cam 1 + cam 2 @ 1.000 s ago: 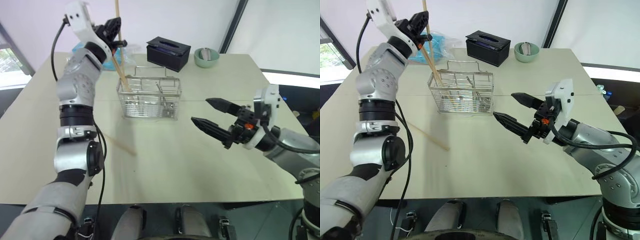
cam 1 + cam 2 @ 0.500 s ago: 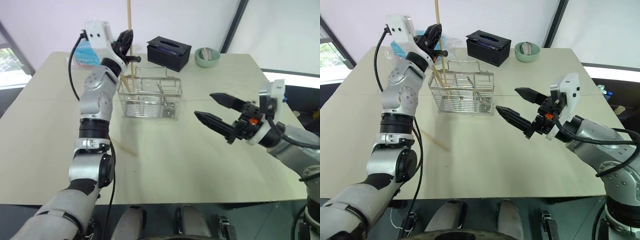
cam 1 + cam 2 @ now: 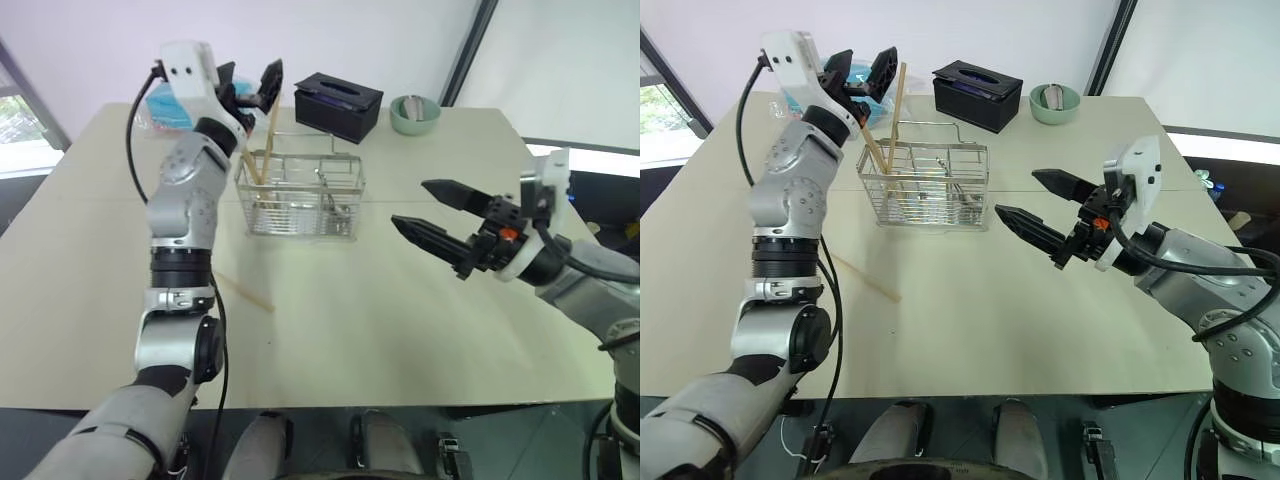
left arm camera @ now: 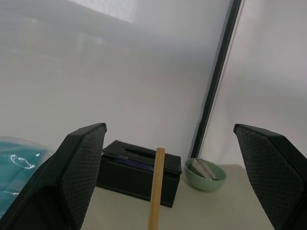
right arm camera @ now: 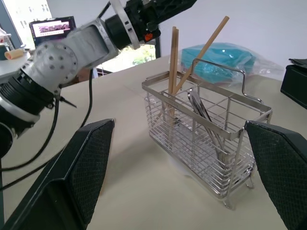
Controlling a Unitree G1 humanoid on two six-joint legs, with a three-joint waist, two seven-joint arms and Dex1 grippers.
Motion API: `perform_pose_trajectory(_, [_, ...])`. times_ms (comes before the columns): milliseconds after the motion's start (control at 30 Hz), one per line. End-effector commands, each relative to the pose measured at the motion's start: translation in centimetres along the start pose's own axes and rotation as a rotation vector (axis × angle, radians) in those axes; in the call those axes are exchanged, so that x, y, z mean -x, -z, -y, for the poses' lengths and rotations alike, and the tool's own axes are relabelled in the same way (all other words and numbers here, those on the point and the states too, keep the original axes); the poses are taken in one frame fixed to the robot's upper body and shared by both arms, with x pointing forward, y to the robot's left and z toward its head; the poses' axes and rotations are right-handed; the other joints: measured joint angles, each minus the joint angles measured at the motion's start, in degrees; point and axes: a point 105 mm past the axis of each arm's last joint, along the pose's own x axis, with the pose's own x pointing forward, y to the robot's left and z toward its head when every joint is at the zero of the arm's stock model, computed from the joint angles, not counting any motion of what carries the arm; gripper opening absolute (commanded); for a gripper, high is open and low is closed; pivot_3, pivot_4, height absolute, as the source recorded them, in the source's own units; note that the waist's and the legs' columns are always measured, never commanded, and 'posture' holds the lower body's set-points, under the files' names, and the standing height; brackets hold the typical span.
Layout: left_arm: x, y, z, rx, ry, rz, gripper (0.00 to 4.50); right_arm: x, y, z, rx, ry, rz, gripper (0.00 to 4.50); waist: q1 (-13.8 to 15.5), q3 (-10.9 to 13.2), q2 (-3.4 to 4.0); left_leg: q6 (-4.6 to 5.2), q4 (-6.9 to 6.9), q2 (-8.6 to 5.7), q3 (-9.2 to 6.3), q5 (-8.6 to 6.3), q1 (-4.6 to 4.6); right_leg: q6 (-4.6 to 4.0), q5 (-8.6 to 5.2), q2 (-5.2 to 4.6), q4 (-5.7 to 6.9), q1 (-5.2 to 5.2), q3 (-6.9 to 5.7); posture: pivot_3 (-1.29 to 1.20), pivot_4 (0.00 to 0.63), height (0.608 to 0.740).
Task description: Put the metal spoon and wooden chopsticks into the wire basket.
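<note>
The wire basket (image 3: 300, 158) stands mid-table with wooden chopsticks (image 3: 268, 135) leaning upright in its left end. Another chopstick (image 3: 245, 292) lies flat on the table, nearer to me. The metal spoon (image 5: 201, 112) rests inside the basket, its shiny handle pointing up. My left gripper (image 3: 250, 85) hovers above the basket's left end, open. The top of one chopstick (image 4: 157, 187) stands free between its fingers (image 4: 81, 167), touching neither. My right gripper (image 3: 408, 202) is open and empty, level, to the right of the basket and pointing at it.
A black tissue box (image 3: 337, 105) and a green bowl (image 3: 413, 113) sit behind the basket. A blue plastic bag (image 3: 160, 108) lies at the back left. The table's front edge runs close to me.
My left gripper has opened and let go of the chopstick, which now leans in the basket. The right arm has kept still.
</note>
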Motion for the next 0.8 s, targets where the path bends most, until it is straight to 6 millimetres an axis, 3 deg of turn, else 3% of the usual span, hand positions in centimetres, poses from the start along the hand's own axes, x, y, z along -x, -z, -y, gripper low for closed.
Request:
perform_pose_trajectory(33, [1.1, -4.5, -0.7, -0.094, 0.077, 0.049, 4.46, 0.0, -0.9, 0.1, 0.046, -0.006, 0.028, 4.5, -0.3, 0.0, 0.1, 0.0, -0.03, 0.01, 0.0, 0.0, 0.01, 0.0, 0.0, 0.03, 0.01, -0.03, 0.0, 0.0, 0.15, 0.654])
perform_pose_trajectory(167, [3.4, -5.8, -2.7, -0.27, 0.261, -0.096, 4.46, -0.2, -0.4, 0.3, 0.047, -0.023, 0.014, 4.5, -0.3, 0.1, 0.22, 0.0, -0.09, 0.02, -0.02, 0.0, 0.02, -0.02, -0.01, 0.08, 0.05, -0.07, -0.01, 0.0, 0.15, 0.654])
perform_pose_trajectory(300, [7.0, -5.2, -1.5, -0.34, 0.612, -0.299, 4.46, -0.5, -0.1, 0.6, 0.037, -0.03, 0.013, 4.5, -0.1, 0.1, 0.32, 0.0, -0.06, 0.04, -0.01, 0.0, 0.02, -0.04, -0.01, 0.04, -0.03, 0.0, 0.0, 0.0, 0.15, 0.654])
perform_pose_trajectory(400, [9.2, -3.6, -0.9, -0.382, 0.772, -0.453, 4.46, -0.6, 0.0, 0.8, 0.036, -0.033, 0.011, 4.5, 0.4, 0.2, 0.51, 0.0, -0.06, 0.04, -0.03, 0.0, 0.02, -0.13, -0.05, 0.01, -0.25, 0.09, 0.0, 0.0, 0.15, 0.654])
perform_pose_trajectory(533, [13.8, 0.5, -0.2, -0.425, 1.028, -0.727, 4.46, -0.6, 0.0, 0.8, 0.034, -0.029, 0.014, 4.5, 0.2, 0.3, 0.58, 0.0, -0.06, 0.03, -0.03, 0.0, -0.01, -0.19, -0.07, -0.03, -0.33, 0.14, 0.03, 0.0, 0.15, 0.654])
perform_pose_trajectory(700, [15.1, 3.6, 0.3, -0.474, 1.157, -0.809, 4.46, -0.3, 0.1, 0.6, 0.032, -0.016, 0.013, 4.5, 0.4, 0.3, 0.64, 0.01, -0.09, 0.09, -0.05, -0.01, -0.08, -0.27, -0.11, -0.02, -0.32, 0.06, 0.06, 0.0, 0.15, 0.654])
perform_pose_trajectory(800, [15.7, 6.5, 0.9, -0.536, 1.26, -0.846, 4.46, -0.1, 0.0, 0.4, 0.035, -0.001, 0.011, 4.5, 0.4, 0.3, 0.68, 0.03, -0.07, 0.07, -0.03, -0.01, -0.06, -0.28, -0.11, -0.04, -0.35, 0.13, 0.05, 0.0, 0.15, 0.654])
